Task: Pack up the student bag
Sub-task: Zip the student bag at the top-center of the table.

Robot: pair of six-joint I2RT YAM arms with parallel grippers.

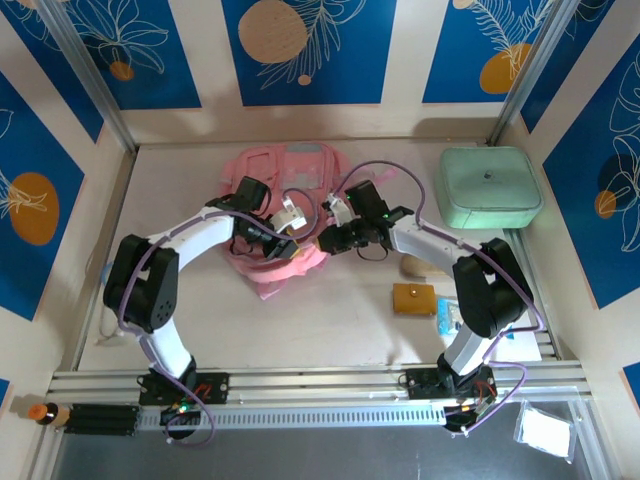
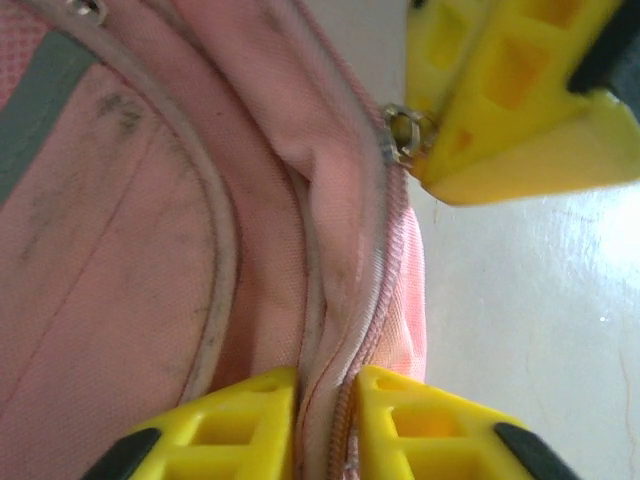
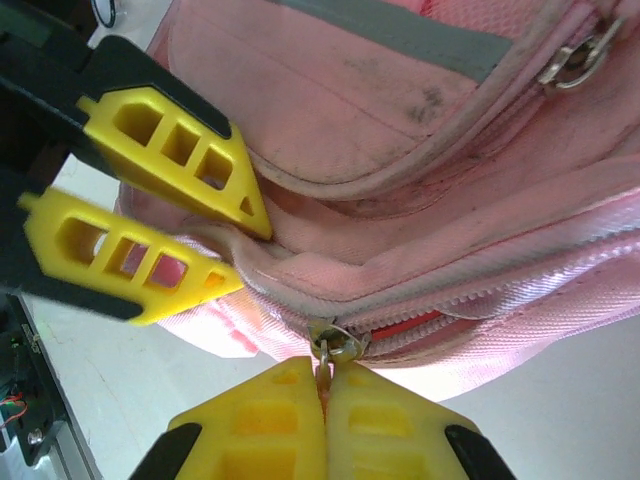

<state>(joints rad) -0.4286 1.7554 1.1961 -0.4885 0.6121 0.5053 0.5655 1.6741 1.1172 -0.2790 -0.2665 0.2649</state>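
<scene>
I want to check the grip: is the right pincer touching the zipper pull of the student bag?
Touching. The right wrist view shows it: the right pincer is shut on the zipper pull of the student bag, with no gap.

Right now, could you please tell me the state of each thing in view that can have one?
The large soft pink fabric backpack: lying flat, gripped by the right tool.
The metal zipper pull: clamped, main zipper's extent unclear.
The left tool: closing on the backpack's zipper edge.
The right tool: shut on the zipper pull.
The mint-green rounded square case: closed, apart from the backpack.
</scene>
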